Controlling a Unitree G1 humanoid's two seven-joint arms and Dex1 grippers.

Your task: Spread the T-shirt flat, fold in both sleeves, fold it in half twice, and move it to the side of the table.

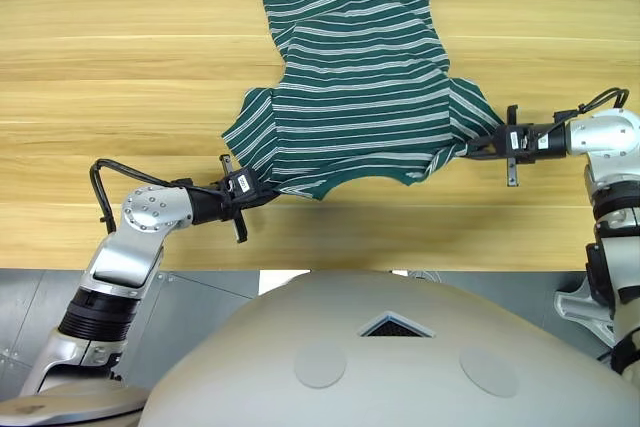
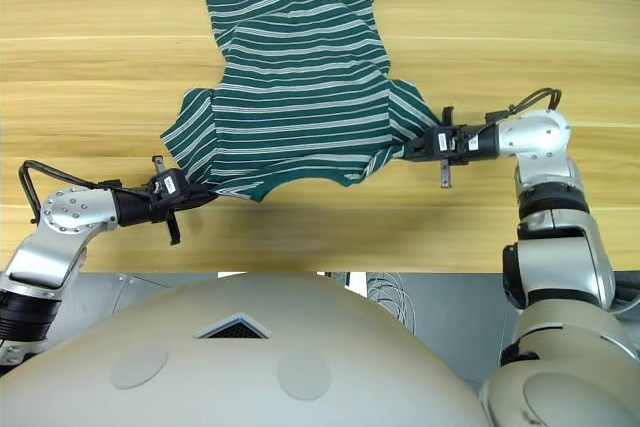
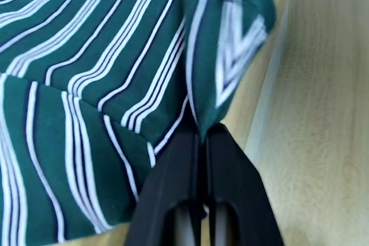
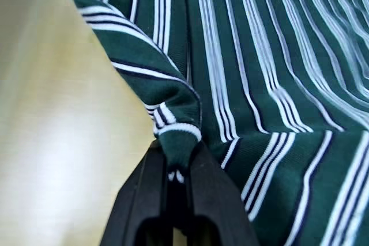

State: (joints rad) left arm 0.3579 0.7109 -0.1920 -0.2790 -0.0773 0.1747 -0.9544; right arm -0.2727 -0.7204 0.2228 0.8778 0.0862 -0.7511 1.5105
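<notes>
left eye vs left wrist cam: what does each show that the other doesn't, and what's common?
Left eye view: the whole striped T-shirt on the wooden table, rumpled rather than flat, with the right gripper pinching its near right side.
Left wrist view: a close look at the left gripper, its fingers pressed together on a bunched fold of fabric.
Both: the left gripper shut on the T-shirt's near left corner, with bare table beside it.
</notes>
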